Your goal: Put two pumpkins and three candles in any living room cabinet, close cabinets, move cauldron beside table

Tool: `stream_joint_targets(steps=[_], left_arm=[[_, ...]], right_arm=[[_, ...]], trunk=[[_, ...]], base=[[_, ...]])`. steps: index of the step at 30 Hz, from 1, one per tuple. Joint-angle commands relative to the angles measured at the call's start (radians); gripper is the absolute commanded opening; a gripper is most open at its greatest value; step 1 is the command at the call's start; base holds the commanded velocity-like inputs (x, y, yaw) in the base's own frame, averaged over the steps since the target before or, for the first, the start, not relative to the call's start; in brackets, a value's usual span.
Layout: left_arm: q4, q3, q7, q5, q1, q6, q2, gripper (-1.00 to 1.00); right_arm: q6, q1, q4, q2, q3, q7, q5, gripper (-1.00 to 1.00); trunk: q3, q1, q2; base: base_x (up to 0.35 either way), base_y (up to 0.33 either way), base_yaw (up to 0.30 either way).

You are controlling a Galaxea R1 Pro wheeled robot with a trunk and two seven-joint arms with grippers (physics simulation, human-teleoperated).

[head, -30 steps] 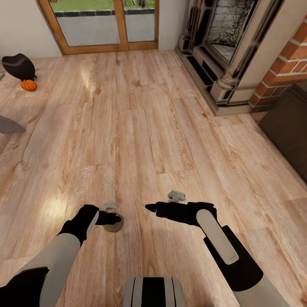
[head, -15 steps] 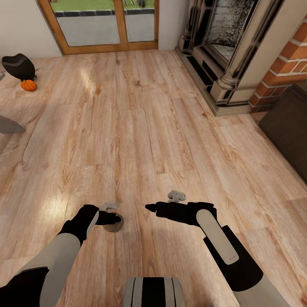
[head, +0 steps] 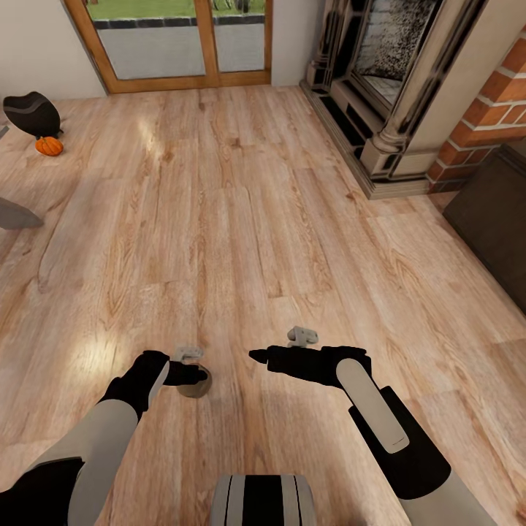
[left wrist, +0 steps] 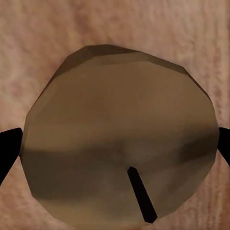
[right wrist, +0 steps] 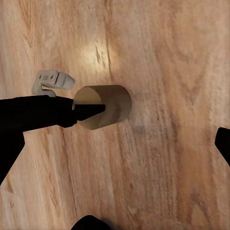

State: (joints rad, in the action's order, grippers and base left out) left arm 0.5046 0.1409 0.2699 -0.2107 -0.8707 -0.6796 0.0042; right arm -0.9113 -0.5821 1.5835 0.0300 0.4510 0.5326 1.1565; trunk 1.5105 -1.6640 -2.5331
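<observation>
Comparing this with the shots from a second ago, pretty much nothing has moved: same floor, same arm poses, so the robot looks parked mid-grasp. The left gripper (head: pixel 191 376) sits clenched around a short tan cylindrical candle (head: pixel 194 384) with a dark wick, its black fingertips touching both sides of it in the left wrist view (left wrist: pixel 120 139), low over the light wood plank floor (head: pixel 256 219). The right gripper (head: pixel 259 356) hangs nearby holding nothing, and I can't tell how far it's spread. A small ribbed orange pumpkin (head: pixel 49 146) sits near the far left edge of the floor, touching a glossy black round cauldron (head: pixel 31 113). My guess: candle's secured, and the dark-brown wooden cabinet (head: pixel 493 219) at the right edge is the next stop.
</observation>
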Motion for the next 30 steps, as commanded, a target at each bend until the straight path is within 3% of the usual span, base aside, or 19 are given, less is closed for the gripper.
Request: stream_joint_targets(steps=[1, 4, 17, 22, 26, 30], left_arm=[[0.001, 0.006, 0.008, -0.029, 0.000, -0.001, -0.001, -1.00], [0.001, 0.006, 0.006, -0.028, 0.000, -0.002, -0.001, -1.00], [0.002, 0.008, 0.009, -0.026, -0.001, -0.016, 0.001, -1.00], [0.037, 0.008, 0.010, -0.025, -0.001, -0.060, 0.003, -1.00], [0.227, 0.006, 0.013, -0.024, 0.005, -0.168, 0.002, -1.00], [0.500, 0.005, 0.016, -0.023, 0.050, -0.326, 0.002, -1.00]], right_arm=[[0.000, -0.001, 0.001, 0.001, 0.001, 0.010, 0.010, 1.00], [0.000, -0.001, 0.001, 0.001, 0.001, 0.010, 0.009, 1.00], [0.000, -0.001, 0.001, 0.001, 0.001, 0.013, 0.010, 1.00], [0.000, -0.001, -0.001, 0.004, -0.001, 0.023, 0.011, 1.00], [0.000, -0.001, -0.002, 0.008, -0.025, 0.078, 0.011, 1.00], [0.000, 0.000, -0.002, 0.008, -0.037, 0.162, 0.012, 1.00]], trunk=[[0.001, 0.000, 0.000], [0.001, 0.000, 0.000], [-0.049, 0.006, 0.003], [-0.069, 0.008, 0.004], [-0.084, 0.010, 0.005], [-0.100, 0.012, 0.006]], base=[[0.000, 0.000, 0.000], [0.000, 0.000, 0.000], [0.000, 0.000, 0.000], [0.000, 0.000, 0.000], [0.000, 0.000, 0.000], [0.000, 0.000, 0.000]])
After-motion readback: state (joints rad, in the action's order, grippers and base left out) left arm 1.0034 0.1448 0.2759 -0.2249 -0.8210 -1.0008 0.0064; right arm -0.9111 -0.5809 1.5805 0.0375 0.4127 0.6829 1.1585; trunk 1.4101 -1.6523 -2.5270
